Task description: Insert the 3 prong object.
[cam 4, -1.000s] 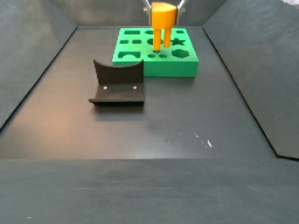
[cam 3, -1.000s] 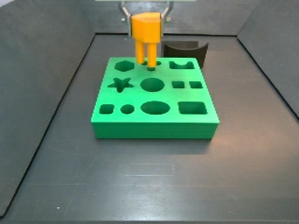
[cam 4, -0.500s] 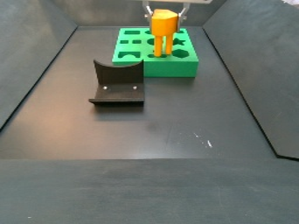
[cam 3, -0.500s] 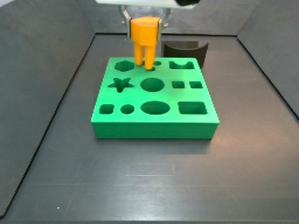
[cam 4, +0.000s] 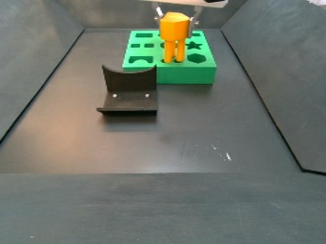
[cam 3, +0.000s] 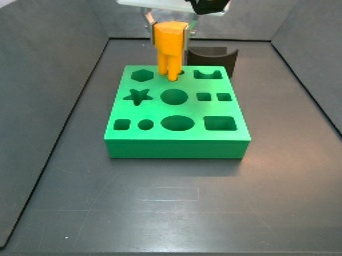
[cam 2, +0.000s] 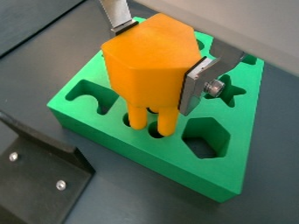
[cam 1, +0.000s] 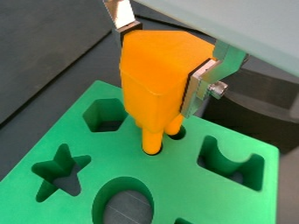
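Note:
The 3 prong object (cam 3: 168, 48) is a bright orange piece standing upright over the back row of the green block (cam 3: 174, 138). Its prongs reach down to just above the small round holes there, as both wrist views show (cam 1: 156, 83) (cam 2: 145, 77). My gripper (cam 1: 162, 52) is shut on its blocky body, one silver finger (cam 2: 200, 80) on each side. In the side views the gripper (cam 3: 170, 12) comes down from above the block's far edge. The piece also shows in a side view (cam 4: 174, 40), on the green block (cam 4: 192, 69).
A dark curved fixture (cam 3: 211, 55) stands right behind the green block. Seen from the other side, the fixture (cam 4: 128, 91) stands on the dark floor in front of the block, and also shows in a wrist view (cam 2: 35, 166). Grey walls enclose the floor.
The gripper has lowered the orange piece; its prongs have come down close to the block's back-row holes.

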Available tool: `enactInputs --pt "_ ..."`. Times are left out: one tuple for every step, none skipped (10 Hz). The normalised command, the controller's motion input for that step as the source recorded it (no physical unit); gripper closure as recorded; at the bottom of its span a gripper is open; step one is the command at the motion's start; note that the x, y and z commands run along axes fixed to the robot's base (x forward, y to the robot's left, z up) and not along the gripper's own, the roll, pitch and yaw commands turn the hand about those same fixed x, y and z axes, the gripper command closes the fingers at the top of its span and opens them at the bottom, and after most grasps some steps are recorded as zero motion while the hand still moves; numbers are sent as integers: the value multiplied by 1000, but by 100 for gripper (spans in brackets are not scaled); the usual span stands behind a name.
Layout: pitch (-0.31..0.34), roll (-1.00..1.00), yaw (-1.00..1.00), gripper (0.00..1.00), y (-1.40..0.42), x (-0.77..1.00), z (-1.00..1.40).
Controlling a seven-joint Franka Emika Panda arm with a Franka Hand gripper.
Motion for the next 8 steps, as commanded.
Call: enactInputs --pt "0 13 -483 100 0 249 -166" --pt "0 13 -580 100 0 117 -171" --pt "0 61 -594 100 0 0 -206" --pt "4 71 -503 100 26 -186 -166" --pt "0 23 -329 100 0 -246 -149" --pt "-1 0 -57 100 0 -74 -169" --pt "-1 0 0 100 9 0 -186" --pt "0 6 0 100 17 0 -169"
